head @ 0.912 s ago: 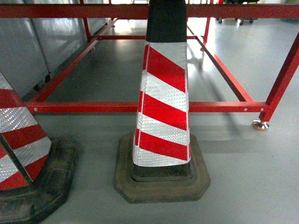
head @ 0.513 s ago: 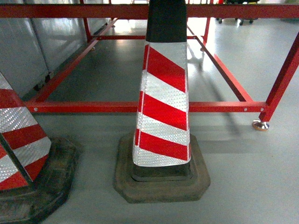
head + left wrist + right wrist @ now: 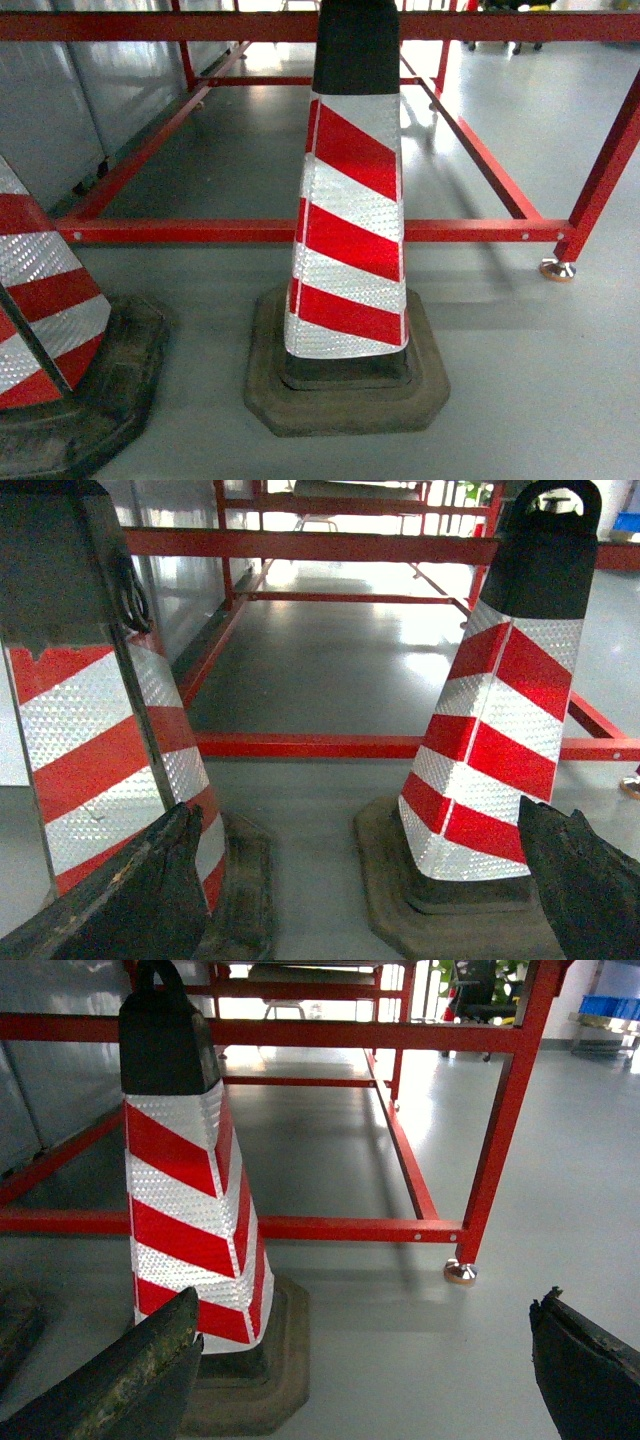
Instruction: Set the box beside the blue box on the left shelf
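The box is out of view in all three views, and so is any shelf holding a blue box. In the left wrist view my left gripper [image 3: 360, 825] is open, its dark fingers [image 3: 150, 890] spread wide low over the grey floor with nothing between them. My right gripper [image 3: 367, 1305] is open too, empty, with one fingertip [image 3: 575, 1355] at the lower right of its view. Neither gripper shows in the head view. A small blue shape [image 3: 612, 1006] sits far off at the top right of the right wrist view, too small to identify.
A red-and-white striped traffic cone [image 3: 352, 215] on a black rubber base stands straight ahead. A second cone [image 3: 45, 300] is at the left. Behind them runs a low red metal rack frame [image 3: 200, 230] with a footed leg [image 3: 558, 266]. Grey panels [image 3: 60, 90] line the left.
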Available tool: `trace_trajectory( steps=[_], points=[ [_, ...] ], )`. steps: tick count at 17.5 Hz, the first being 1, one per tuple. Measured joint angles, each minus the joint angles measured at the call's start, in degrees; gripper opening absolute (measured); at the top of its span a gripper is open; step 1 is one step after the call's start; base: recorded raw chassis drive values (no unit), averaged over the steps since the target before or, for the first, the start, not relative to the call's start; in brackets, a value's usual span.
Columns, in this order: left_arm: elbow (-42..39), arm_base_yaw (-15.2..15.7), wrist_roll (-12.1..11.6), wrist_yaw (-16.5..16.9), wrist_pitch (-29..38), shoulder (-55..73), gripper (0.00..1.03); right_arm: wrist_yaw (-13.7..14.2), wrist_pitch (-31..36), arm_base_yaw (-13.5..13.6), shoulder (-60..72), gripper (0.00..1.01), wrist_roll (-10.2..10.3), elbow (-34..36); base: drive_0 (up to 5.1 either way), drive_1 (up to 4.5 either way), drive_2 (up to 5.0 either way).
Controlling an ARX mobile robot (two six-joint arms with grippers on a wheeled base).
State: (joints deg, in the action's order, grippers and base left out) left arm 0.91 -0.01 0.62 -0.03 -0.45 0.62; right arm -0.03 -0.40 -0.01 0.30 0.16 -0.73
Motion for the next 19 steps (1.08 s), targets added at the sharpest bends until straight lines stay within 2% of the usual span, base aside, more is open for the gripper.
trace_trajectory(
  steps=[19],
  points=[
    [0.0, 0.0, -0.7, 0.0, 0.1, 0.0, 0.98, 0.1, 0.1, 0.0, 0.0, 0.98, 0.0, 0.0, 0.0, 0.0, 0.0]
  ],
)
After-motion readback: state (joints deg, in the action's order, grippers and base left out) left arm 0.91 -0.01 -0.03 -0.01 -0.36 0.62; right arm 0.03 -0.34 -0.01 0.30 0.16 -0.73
